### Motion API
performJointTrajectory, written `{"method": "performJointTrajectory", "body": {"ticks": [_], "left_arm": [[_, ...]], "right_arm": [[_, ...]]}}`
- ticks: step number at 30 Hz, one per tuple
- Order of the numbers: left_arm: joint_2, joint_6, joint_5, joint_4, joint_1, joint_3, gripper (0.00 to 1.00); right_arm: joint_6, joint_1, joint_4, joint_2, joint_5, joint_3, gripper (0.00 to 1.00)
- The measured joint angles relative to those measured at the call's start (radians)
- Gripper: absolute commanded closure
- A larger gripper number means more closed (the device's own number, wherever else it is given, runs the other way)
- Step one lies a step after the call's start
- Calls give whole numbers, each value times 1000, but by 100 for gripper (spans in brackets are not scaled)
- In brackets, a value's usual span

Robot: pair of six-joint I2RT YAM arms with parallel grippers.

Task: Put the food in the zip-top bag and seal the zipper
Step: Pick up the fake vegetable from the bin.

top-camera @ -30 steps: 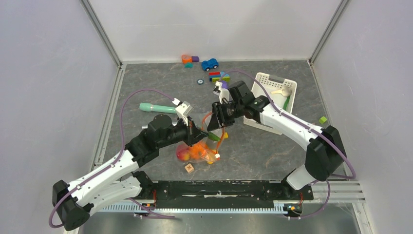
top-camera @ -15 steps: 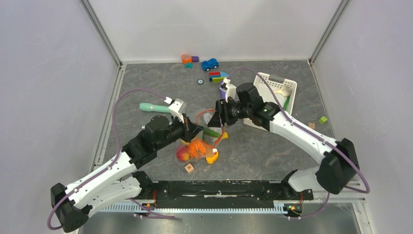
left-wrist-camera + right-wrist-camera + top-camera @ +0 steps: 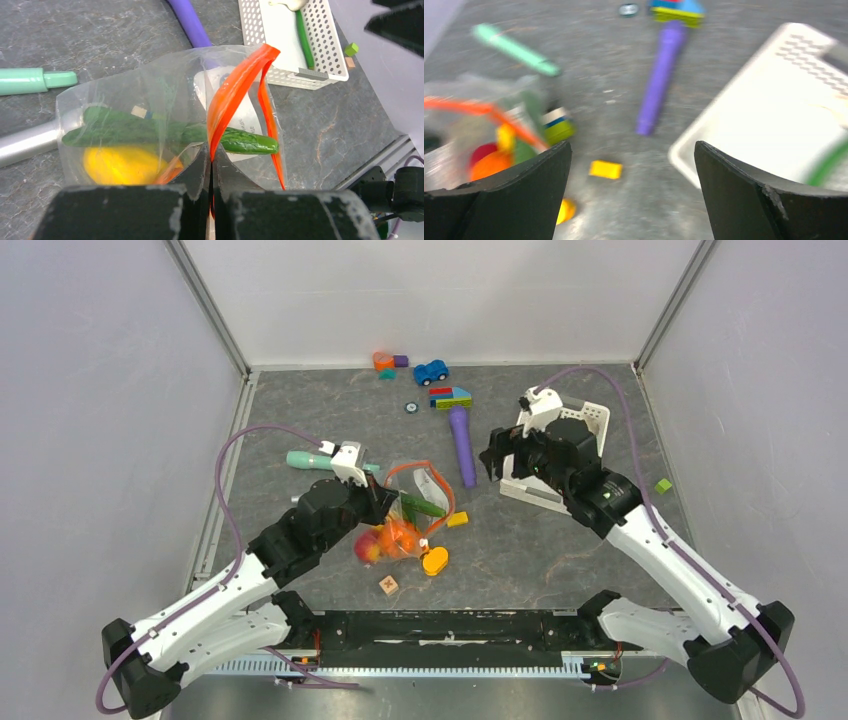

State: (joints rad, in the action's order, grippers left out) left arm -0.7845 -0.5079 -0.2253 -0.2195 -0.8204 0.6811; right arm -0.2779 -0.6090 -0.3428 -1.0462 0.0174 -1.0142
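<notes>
Item one, left hand (image 3: 211, 172): closed, pinching one end of the zipper (image 3: 235, 90) and so holding the zip-top bag (image 3: 150, 100), which sits just right of that hand, mid-desk. Item two, bag contents: a green cucumber (image 3: 165, 132) lying crosswise, a yellow squash (image 3: 122, 162) beneath it, an orange pumpkin (image 3: 400, 535) and a red fruit (image 3: 368, 548). The mouth gapes with the zipper looped wide, unsealed. Item three, a yellow-orange oval (image 3: 435, 562) on the desk (image 3: 520, 540), just beside the bag and outside it; I cannot tell whether it is food or a block. Item four, right hand (image 3: 633, 200): jaws wide apart with nothing between them, well right of the bag, at the left edge of the white basket (image 3: 327, 35). Item five, in that basket: a green bean (image 3: 304, 40), its long axis along the basket's length, and a white piece (image 3: 292, 4) at its far end. I judge the right arm much the nearer; the bean lies to that hand's right, away from the bag.
</notes>
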Motion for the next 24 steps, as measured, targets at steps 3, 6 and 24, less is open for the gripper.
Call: {"method": "performJointTrajectory", "body": {"ticks": [3,6,24], "left_arm": [[0,0,-13,-11,0,0,97],[0,0,-18,-14,0,0,97],[-21,0,-28,-16,0,0,97]], "right_arm": [[50,66,-5,-23,167,-1,2],[104,158,-18,-118,305,-27,2],[593,452,-38,-797,534,-367,23]]}}
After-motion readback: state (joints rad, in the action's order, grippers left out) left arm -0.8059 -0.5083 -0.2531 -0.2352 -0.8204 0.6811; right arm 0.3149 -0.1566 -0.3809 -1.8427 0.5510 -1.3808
